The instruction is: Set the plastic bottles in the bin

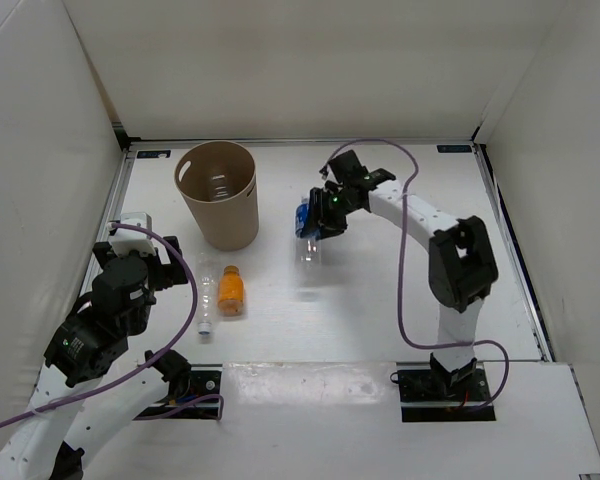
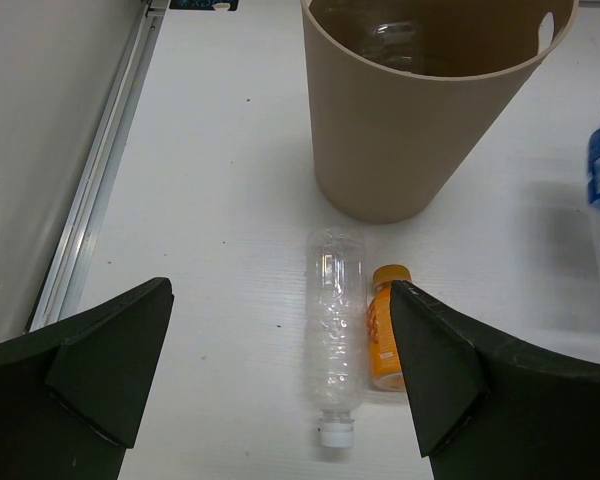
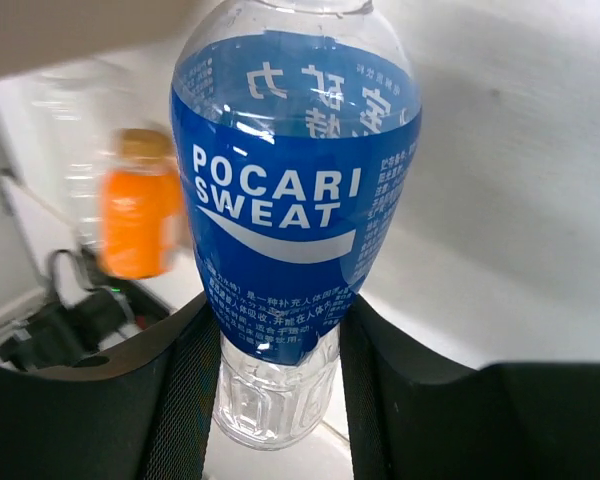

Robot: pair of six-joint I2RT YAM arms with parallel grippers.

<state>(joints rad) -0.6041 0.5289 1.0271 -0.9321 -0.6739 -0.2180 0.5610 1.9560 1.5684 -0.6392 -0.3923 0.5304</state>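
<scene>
Clamped in R gripper (image 3: 275, 400), fingers (image 3: 175, 400) snug on both sides: blue-label bottle (image 3: 295, 200) at centre of top view, just right of bin (image 1: 218, 215). At lower left, L gripper (image 2: 280, 300), fingers spread wide. Below bin, side by side on table (image 1: 380, 300), slim clear bottle (image 2: 335, 330) & orange bottle (image 2: 382, 340). Inside bin, a fourth bottle (image 1: 220, 185), clear.

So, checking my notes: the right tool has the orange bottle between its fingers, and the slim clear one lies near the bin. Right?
No. The right tool has the blue-labelled bottle between its fingers, not the orange one; the right wrist view shows it. The rest holds.
</scene>
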